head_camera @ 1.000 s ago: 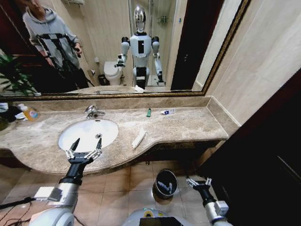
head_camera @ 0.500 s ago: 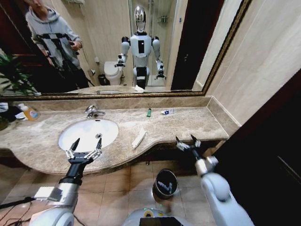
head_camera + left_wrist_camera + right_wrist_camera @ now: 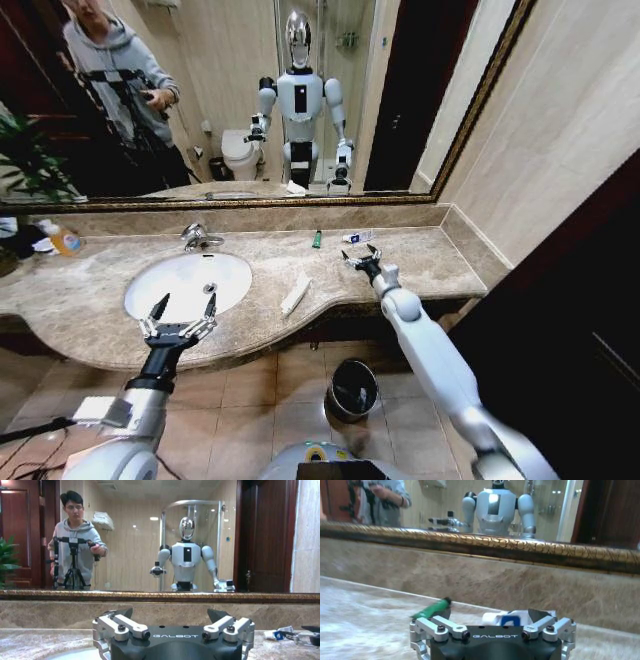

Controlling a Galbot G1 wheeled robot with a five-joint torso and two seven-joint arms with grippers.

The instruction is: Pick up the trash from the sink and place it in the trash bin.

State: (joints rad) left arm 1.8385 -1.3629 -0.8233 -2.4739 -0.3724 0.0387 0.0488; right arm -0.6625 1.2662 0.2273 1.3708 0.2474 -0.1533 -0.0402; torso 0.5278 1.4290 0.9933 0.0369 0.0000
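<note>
- A small white wrapper with a blue mark (image 3: 357,237) is seen lying on the beige marble countertop (image 3: 420,262), near the back wall; in the right wrist view it (image 3: 512,618) sits just ahead of the fingers.
- A tiny green tube (image 3: 316,239) is found on the countertop to the left of that wrapper, apart from it; it is also seen in the right wrist view (image 3: 431,609).
- A long flat white packet (image 3: 295,295) is noted near the front edge of the countertop, just to the right of the sink (image 3: 185,283).
- The trash bin (image 3: 353,389) is located on the tiled floor below the counter, with something pale seen inside.
- The right gripper (image 3: 361,256) is held out over the countertop just beside the white wrapper, its fingers spread apart and nothing held between them.
- The left gripper (image 3: 178,319) is positioned over the front rim of the sink, fingers parted and empty.
- An orange soap bottle (image 3: 62,238) is observed at the far left of the countertop, and a chrome faucet (image 3: 197,237) behind the basin.
</note>
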